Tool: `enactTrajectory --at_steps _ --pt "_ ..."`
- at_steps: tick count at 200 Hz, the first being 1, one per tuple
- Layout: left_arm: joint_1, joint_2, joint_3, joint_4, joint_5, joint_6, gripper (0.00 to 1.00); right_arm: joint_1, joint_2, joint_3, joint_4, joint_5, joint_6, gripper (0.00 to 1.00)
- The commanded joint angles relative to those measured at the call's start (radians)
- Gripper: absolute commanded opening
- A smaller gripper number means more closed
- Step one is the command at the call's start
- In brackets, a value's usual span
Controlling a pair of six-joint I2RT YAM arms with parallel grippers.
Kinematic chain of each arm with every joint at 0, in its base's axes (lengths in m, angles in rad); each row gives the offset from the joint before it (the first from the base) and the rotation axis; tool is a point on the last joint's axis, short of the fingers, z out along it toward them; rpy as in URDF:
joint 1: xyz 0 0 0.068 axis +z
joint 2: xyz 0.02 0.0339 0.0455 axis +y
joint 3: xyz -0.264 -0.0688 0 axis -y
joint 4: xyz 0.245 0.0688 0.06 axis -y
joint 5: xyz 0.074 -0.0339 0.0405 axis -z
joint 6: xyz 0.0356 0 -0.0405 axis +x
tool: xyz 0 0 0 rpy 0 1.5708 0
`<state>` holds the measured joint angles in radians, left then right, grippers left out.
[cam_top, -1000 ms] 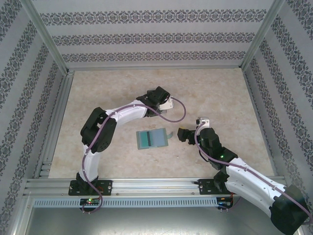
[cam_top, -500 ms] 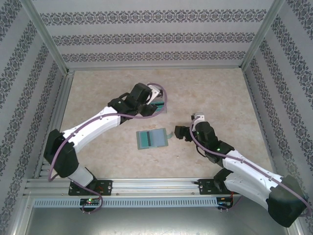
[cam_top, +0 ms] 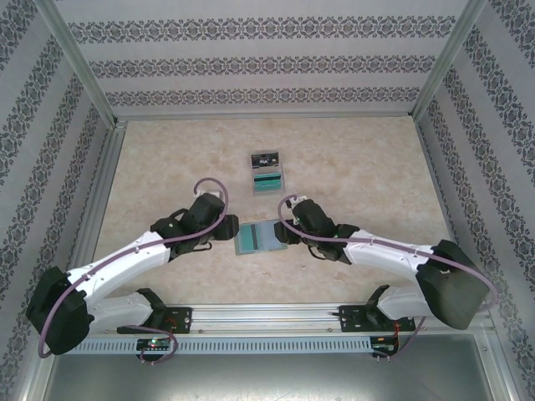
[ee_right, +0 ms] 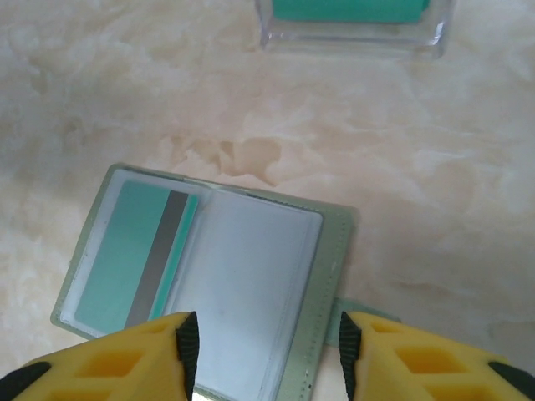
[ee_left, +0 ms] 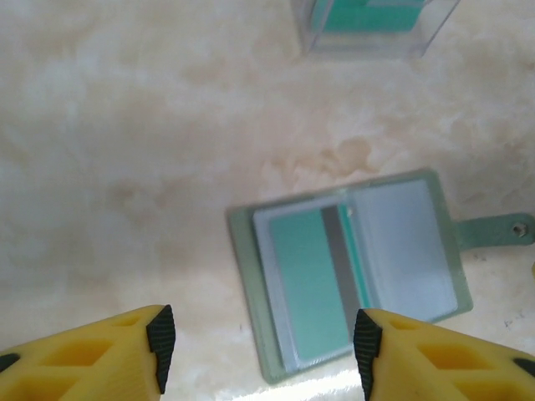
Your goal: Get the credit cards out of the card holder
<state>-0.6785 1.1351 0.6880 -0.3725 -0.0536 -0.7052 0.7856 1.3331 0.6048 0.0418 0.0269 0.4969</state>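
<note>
Where the card holder (cam_top: 262, 237) lies open and flat at mid-counter (cam_top: 167, 167), my two sets of fingers flank it. My left fingers (cam_top: 230, 227) are just beside its card-bearing pocket, and my right fingers (cam_top: 288, 230) are over the empty pocket by the tab (ee_left: 493, 230). Both stand partly open, holding nothing. The teal credit card (ee_left: 309, 284) runs lengthwise away from my bases, its stripe toward the fold. By my judgement the left fingers are nearer it. The clear tray (cam_top: 284, 171) lies beyond.

You see a matt sage-green bifold card holder (ee_right: 337, 259) with stitched edges, slightly glossy bluish-grey plastic pockets (ee_right: 251, 284) covering a smooth teal credit card (ee_right: 125, 251), on a smooth, faintly shiny beige marbled tabletop (ee_right: 435, 167).
</note>
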Motion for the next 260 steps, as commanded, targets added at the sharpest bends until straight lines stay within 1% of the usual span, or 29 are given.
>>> enactTrajectory --at_steps 1,4,14,23,26,37,44,56,60,67,77,111,142,184,200,219,260 --pt "0.010 -0.007 -0.061 0.127 0.078 -0.172 0.55 0.006 0.042 0.043 0.008 -0.080 0.040 0.49" --pt "0.010 -0.003 -0.067 0.133 0.081 -0.178 0.53 0.005 0.048 0.046 0.011 -0.086 0.048 0.48" --pt "0.010 0.013 -0.082 0.157 0.100 -0.193 0.42 0.005 0.068 0.056 0.016 -0.104 0.073 0.45" --pt "0.010 0.033 -0.096 0.193 0.126 -0.203 0.38 0.003 0.087 0.067 0.022 -0.126 0.098 0.41" --pt "0.010 0.041 -0.100 0.205 0.133 -0.208 0.36 0.003 0.093 0.071 0.023 -0.133 0.103 0.38" --pt "0.010 0.073 -0.108 0.241 0.160 -0.222 0.23 0.004 0.121 0.090 0.030 -0.169 0.123 0.29" --pt "0.010 0.092 -0.112 0.264 0.174 -0.232 0.16 0.004 0.140 0.102 0.032 -0.187 0.139 0.27" --pt "0.010 0.121 -0.117 0.296 0.193 -0.247 0.12 0.004 0.174 0.126 0.035 -0.221 0.159 0.25" --pt "0.010 0.128 -0.119 0.307 0.200 -0.249 0.08 0.005 0.185 0.134 0.038 -0.232 0.166 0.24" --pt "0.010 0.140 -0.121 0.323 0.209 -0.253 0.03 0.006 0.204 0.147 0.041 -0.251 0.176 0.22" --pt "0.010 0.152 -0.126 0.344 0.215 -0.259 0.00 0.009 0.231 0.163 0.044 -0.271 0.187 0.19" --pt "0.010 0.202 -0.129 0.385 0.233 -0.255 0.00 0.014 0.302 0.202 0.042 -0.299 0.208 0.19" --pt "0.010 0.253 -0.109 0.368 0.237 -0.243 0.00 0.015 0.335 0.218 0.025 -0.308 0.233 0.18" --pt "0.010 0.267 -0.119 0.345 0.222 -0.223 0.00 0.017 0.376 0.226 0.026 -0.335 0.258 0.14" --pt "0.009 0.282 -0.120 0.340 0.216 -0.218 0.00 0.017 0.385 0.230 0.016 -0.331 0.259 0.15" --pt "0.009 0.290 -0.126 0.332 0.213 -0.222 0.00 0.017 0.396 0.232 0.007 -0.331 0.260 0.18" --pt "0.008 0.286 -0.143 0.320 0.200 -0.224 0.00 0.017 0.411 0.234 -0.012 -0.312 0.277 0.19"
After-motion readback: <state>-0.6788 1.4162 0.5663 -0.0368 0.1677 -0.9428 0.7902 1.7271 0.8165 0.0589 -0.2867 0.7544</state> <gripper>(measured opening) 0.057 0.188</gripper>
